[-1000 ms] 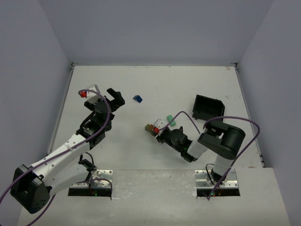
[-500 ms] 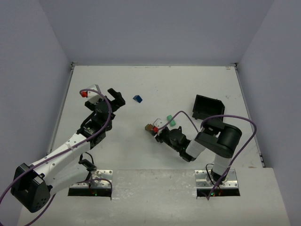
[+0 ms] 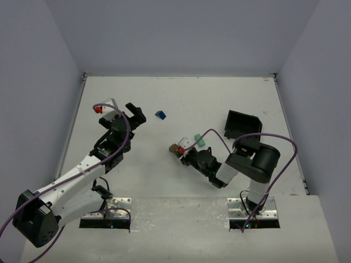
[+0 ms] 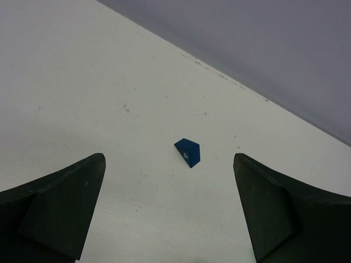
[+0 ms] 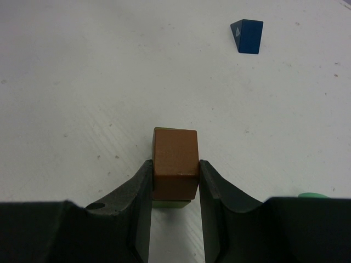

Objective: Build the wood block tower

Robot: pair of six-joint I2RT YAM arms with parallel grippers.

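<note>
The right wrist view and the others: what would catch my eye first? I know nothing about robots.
Most striking are the right arm's fingers pinching a brown-orange block close to the camera, with an olive block showing beneath it. A lone blue block lies on the white table ahead of the left arm's fingers, which are spread wide apart. From above, a black tray sits beside the right arm.

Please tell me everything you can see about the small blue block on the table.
The blue block is a small wedge-like piece with slanted faces, painted deep blue, looking like wood. One end face carries a small pale mark. It lies alone on the white table, toward the far side, ahead of the open left gripper and apart from its fingers. Only the table touches it.
</note>
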